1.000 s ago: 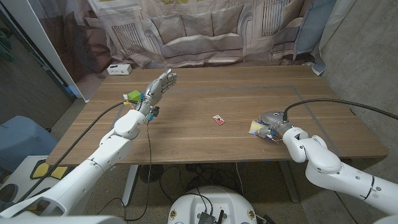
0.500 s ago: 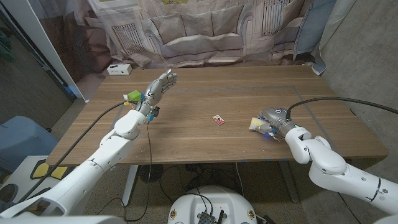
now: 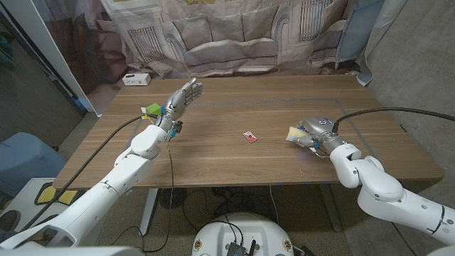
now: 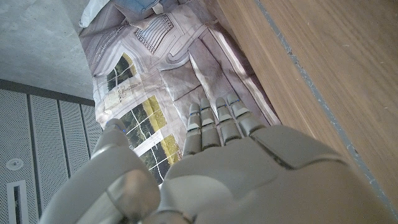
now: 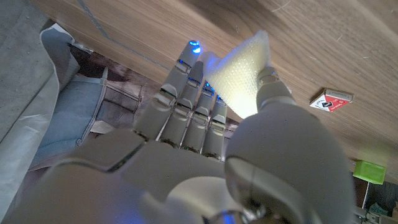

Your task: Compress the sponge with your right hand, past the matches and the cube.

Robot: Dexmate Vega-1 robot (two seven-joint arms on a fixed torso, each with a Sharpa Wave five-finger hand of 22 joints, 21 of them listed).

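Right hand gripped the yellow sponge (thumb against fingers) above the wooden table, right of the matchbox; left hand hovered with fingers spread.

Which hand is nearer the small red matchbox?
Right. The right hand, gripping the pale yellow sponge, is just beside the small red matchbox; the left hand is raised farther off.

left robot hand raised open, right robot hand gripping
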